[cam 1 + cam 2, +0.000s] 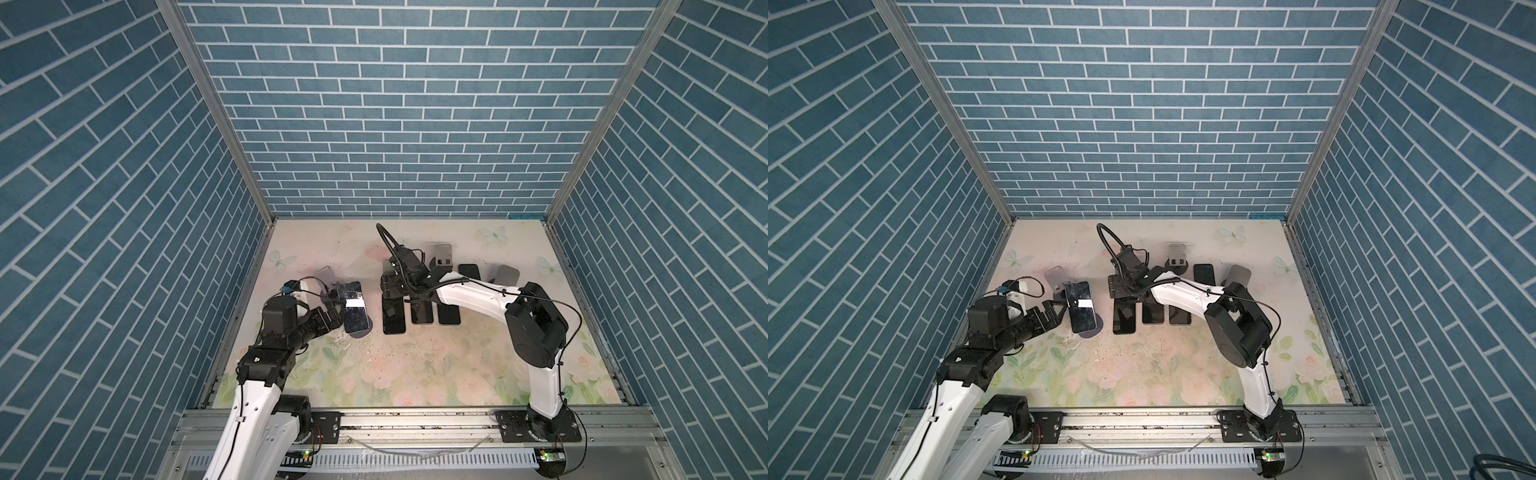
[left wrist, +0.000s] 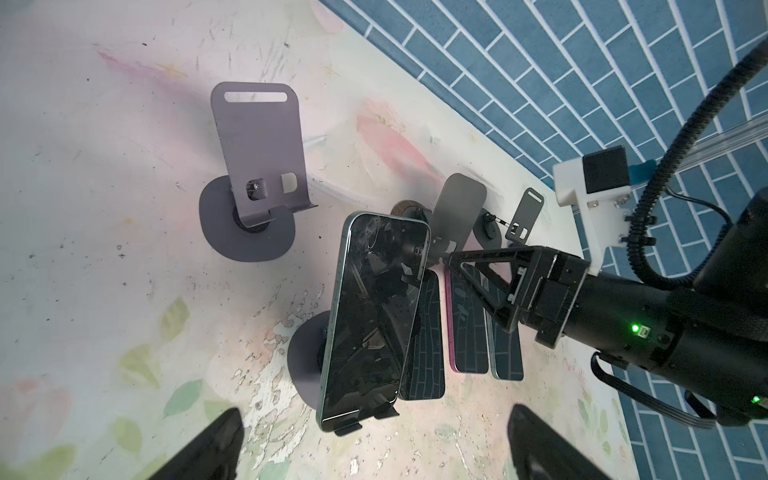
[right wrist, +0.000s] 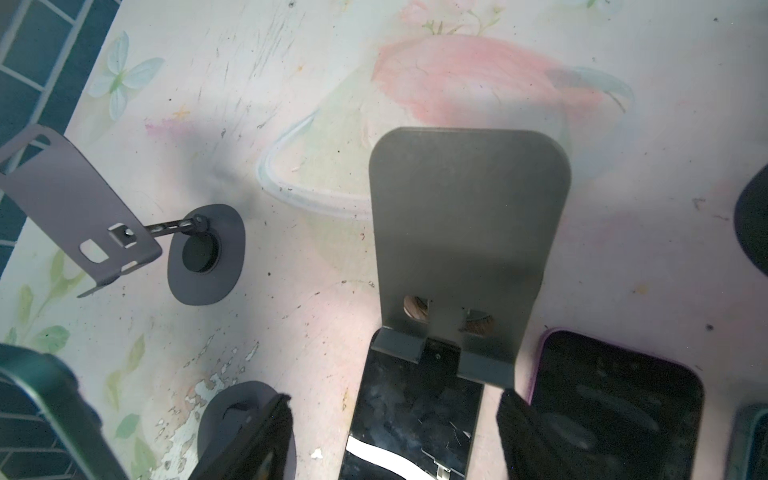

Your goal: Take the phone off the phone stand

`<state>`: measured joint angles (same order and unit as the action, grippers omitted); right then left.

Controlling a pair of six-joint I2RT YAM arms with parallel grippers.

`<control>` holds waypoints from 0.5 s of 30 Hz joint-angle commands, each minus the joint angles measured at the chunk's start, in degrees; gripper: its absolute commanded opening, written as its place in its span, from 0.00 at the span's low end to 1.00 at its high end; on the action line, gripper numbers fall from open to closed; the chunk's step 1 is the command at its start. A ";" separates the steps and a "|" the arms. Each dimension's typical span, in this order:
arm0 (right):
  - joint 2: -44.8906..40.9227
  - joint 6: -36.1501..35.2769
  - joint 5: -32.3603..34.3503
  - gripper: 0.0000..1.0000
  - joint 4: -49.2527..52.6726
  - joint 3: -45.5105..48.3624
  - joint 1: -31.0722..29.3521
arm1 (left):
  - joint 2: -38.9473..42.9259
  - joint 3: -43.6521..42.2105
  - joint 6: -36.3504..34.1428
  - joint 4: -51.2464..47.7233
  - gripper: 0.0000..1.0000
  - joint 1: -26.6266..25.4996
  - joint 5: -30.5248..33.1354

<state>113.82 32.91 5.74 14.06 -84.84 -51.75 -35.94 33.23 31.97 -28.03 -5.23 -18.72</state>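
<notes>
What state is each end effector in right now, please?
Left end effector: open, empty, facing the green-edged black smartphone on its grey stand.
Right end effector: open, held above a flat-lying black phone without gripping.

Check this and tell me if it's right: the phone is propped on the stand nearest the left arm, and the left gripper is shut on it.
One thing is wrong: the left gripper is open, not shut on the phone. The left wrist view shows its fingers wide apart, clamping nothing. The phone is indeed propped on the stand nearest the left arm.
</notes>
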 commanded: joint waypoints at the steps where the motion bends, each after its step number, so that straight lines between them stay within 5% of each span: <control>1: -2.97 -1.53 2.76 0.79 -1.22 1.85 -0.12 | 1.11 2.65 0.40 -3.63 1.00 -0.69 5.01; 8: -4.10 -0.83 4.66 0.79 -2.84 3.86 -0.07 | -0.26 4.45 0.51 -5.95 1.00 -2.85 7.35; 15: -6.47 -0.83 5.38 0.79 -4.08 6.47 1.67 | -6.39 6.58 1.02 -6.63 1.00 -11.12 15.03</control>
<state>110.80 32.88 9.47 11.86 -80.62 -51.05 -40.88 38.11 32.67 -33.21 -14.13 -8.29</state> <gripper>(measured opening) 0.789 0.996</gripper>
